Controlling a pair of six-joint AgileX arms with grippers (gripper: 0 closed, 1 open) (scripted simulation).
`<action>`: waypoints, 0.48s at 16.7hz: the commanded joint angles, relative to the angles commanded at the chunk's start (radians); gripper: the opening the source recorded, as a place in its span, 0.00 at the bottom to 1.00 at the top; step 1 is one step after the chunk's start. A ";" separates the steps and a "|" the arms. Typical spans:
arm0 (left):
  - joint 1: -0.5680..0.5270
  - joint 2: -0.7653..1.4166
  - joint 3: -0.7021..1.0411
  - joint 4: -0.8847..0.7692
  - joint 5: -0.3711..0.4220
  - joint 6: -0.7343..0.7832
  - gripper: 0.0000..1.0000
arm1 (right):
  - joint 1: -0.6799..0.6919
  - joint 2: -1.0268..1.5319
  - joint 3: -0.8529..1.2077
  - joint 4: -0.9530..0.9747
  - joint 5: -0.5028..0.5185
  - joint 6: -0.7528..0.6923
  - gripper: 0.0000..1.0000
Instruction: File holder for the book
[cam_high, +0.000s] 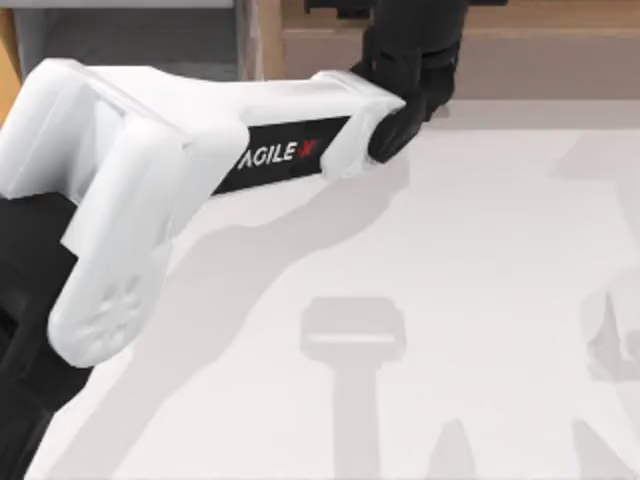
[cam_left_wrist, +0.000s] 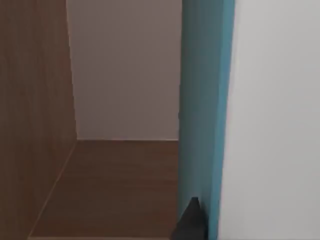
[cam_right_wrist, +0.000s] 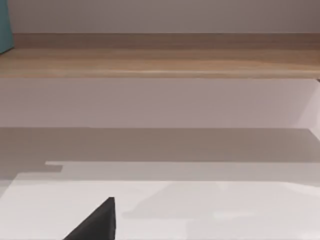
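Observation:
My left arm reaches across the table to its back edge, and the black left gripper (cam_high: 412, 55) sits over the brown shelf, right of the file holder (cam_high: 130, 42). The holder shows grey walls and a tan side edge at the back left. In the left wrist view the book (cam_left_wrist: 205, 110) stands upright and very close, teal cover beside a white page block. One dark fingertip (cam_left_wrist: 192, 220) lies against the cover. A wood-sided compartment with a pale back wall opens beside it. A teal corner of the book (cam_right_wrist: 5, 25) shows above the shelf in the right wrist view.
A long brown wooden shelf (cam_high: 540, 55) runs along the back of the white table (cam_high: 450, 260); its front lip (cam_right_wrist: 160, 62) also shows in the right wrist view. One dark fingertip (cam_right_wrist: 100, 222) of the parked right gripper hangs over the table near the front.

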 joint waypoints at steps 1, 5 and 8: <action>0.000 0.000 0.000 0.000 0.000 0.000 0.00 | 0.000 0.000 0.000 0.000 0.000 0.000 1.00; 0.000 0.000 0.000 0.000 0.000 0.000 0.00 | 0.000 0.000 0.000 0.000 0.000 0.000 1.00; 0.000 0.000 0.000 0.000 0.000 0.000 0.00 | 0.000 0.000 0.000 0.000 0.000 0.000 1.00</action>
